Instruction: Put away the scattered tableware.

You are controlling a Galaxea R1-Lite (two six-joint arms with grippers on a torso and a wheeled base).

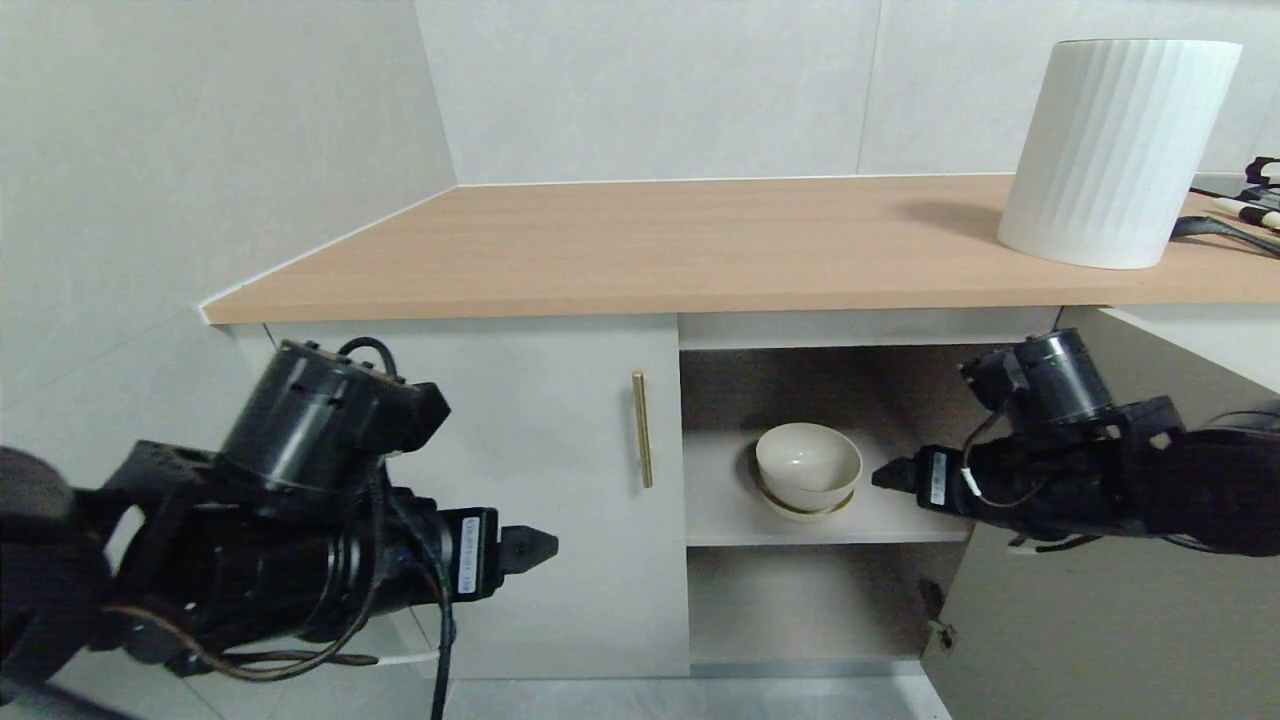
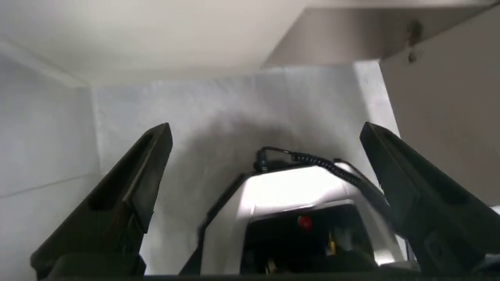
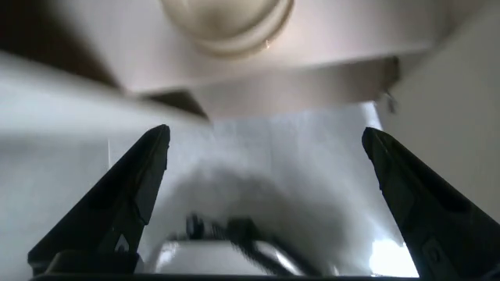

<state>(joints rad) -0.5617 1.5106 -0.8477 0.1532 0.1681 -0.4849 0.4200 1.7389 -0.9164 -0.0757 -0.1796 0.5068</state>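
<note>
A cream bowl [image 1: 808, 464] sits on a small plate [image 1: 800, 505] on the upper shelf [image 1: 720, 500] of the open cabinet; the bowl [image 3: 226, 19] also appears in the right wrist view. My right gripper [image 1: 885, 478] hovers just to the right of the bowl, apart from it. In its wrist view the right gripper [image 3: 266, 134] is open with nothing between the fingers. My left gripper [image 1: 535, 548] hangs in front of the closed left door [image 1: 560, 450]. Seen in the left wrist view, the left gripper [image 2: 266, 133] is open and empty.
A brass handle [image 1: 642, 430] runs down the closed door. The right door [image 1: 1100, 620] stands swung open beside my right arm. On the wooden counter [image 1: 650, 250] stand a white ribbed container [image 1: 1115, 150] and some utensils [image 1: 1240, 215] at the far right. The lower shelf [image 1: 810, 600] is bare.
</note>
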